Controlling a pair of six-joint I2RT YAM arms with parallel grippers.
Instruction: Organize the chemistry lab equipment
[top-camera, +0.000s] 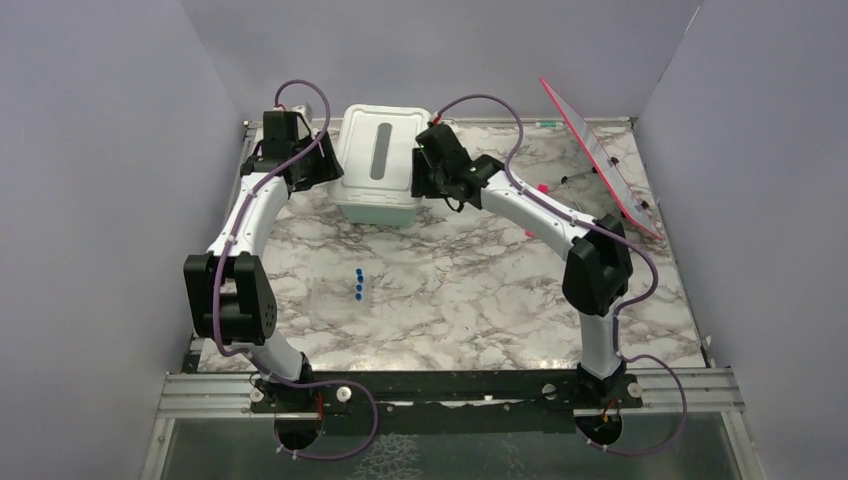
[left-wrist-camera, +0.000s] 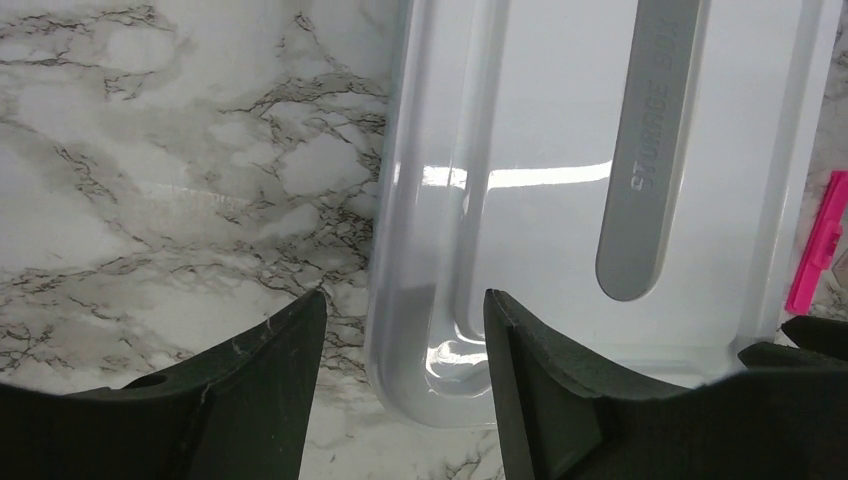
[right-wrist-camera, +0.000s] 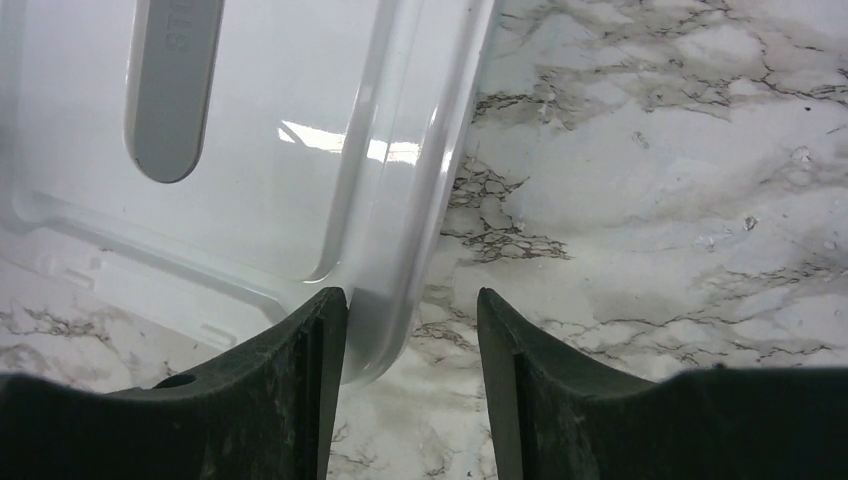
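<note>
Four tiny blue-capped vials (top-camera: 358, 285) lie in a short row on the marble table, in the middle and far from both grippers. Both grippers are at the white-lidded tub (top-camera: 380, 165) at the back. My left gripper (left-wrist-camera: 400, 310) is open, and its jaws straddle the lid's (left-wrist-camera: 560, 200) left rim near a corner. My right gripper (right-wrist-camera: 410, 300) is open astride the lid's (right-wrist-camera: 250, 150) right rim; the rim touches its left finger (right-wrist-camera: 300, 360), and the other finger stands apart over marble. Neither gripper holds anything.
A flat pink panel (top-camera: 597, 155) leans against the right wall at the back. Small pink-red pieces (top-camera: 543, 187) and thin wire items (top-camera: 580, 180) lie near it, partly hidden by the right arm. A pink piece (left-wrist-camera: 820, 245) shows past the tub's far side.
</note>
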